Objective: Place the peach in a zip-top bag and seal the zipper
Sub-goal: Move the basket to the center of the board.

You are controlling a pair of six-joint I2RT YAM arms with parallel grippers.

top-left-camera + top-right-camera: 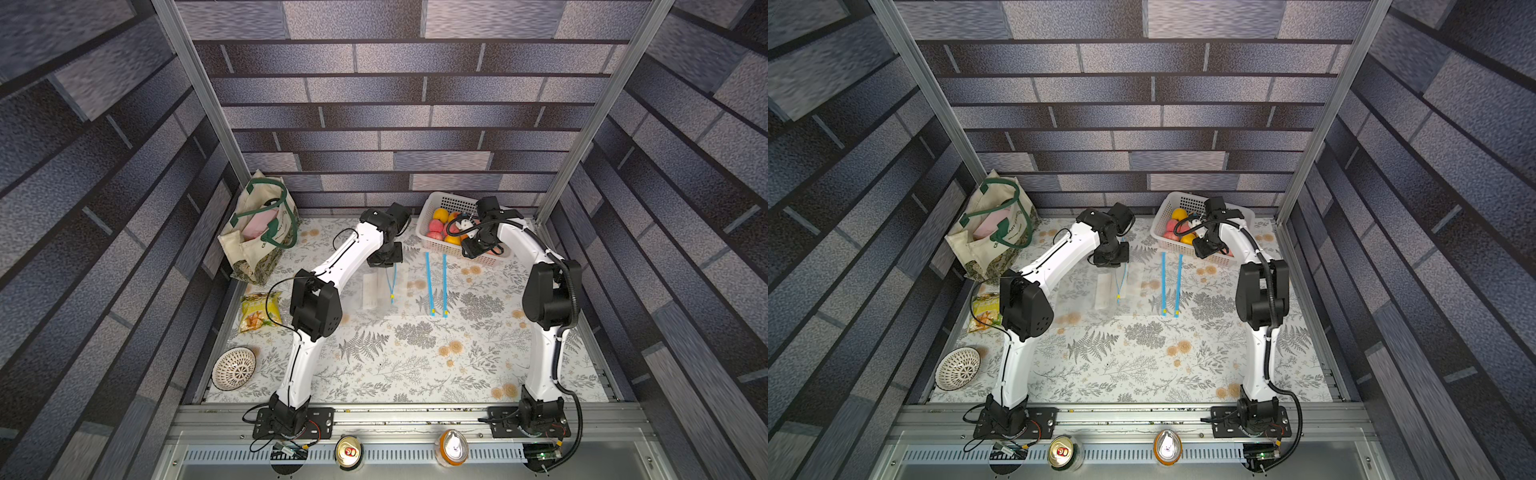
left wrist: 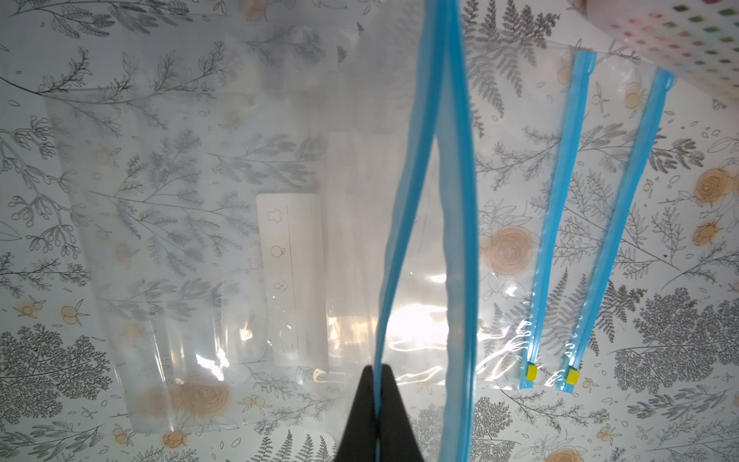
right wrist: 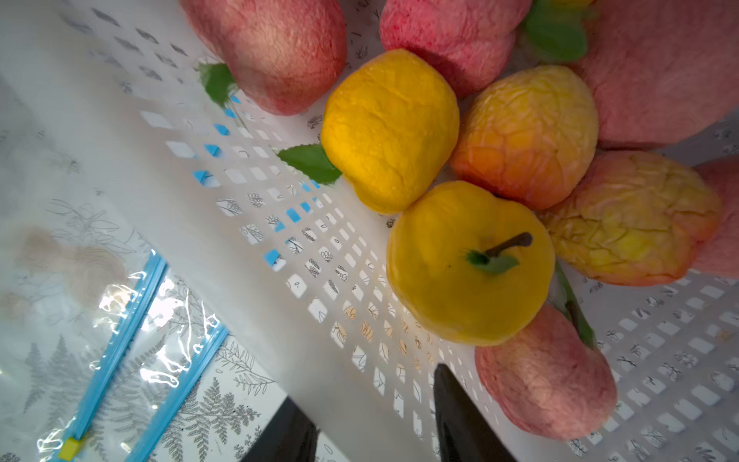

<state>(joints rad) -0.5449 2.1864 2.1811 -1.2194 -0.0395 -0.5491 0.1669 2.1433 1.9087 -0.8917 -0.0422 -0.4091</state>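
Faintly printed icons (image 2: pixel 276 252), white label (image 2: pixel 290 280), zip-top bag (image 2: pixel 160 240)

A staged robot test cell rather than a real home. Brick-print panels (image 1: pixel 395 87) on aluminium posts (image 1: pixel 208 104) wall it in. The left arm (image 1: pixel 353 249) and right arm (image 1: pixel 544 365) are bolted to a near metal rail (image 1: pixel 415 415). Household props such as a tote bag (image 1: pixel 257 249) sit on a floral-cloth table (image 1: pixel 415 365).

Tote bag (image 1: pixel 259 226), chip packet (image 1: pixel 258 309), patterned bowl (image 1: pixel 234 368), 2 cans (image 1: pixel 348 452).
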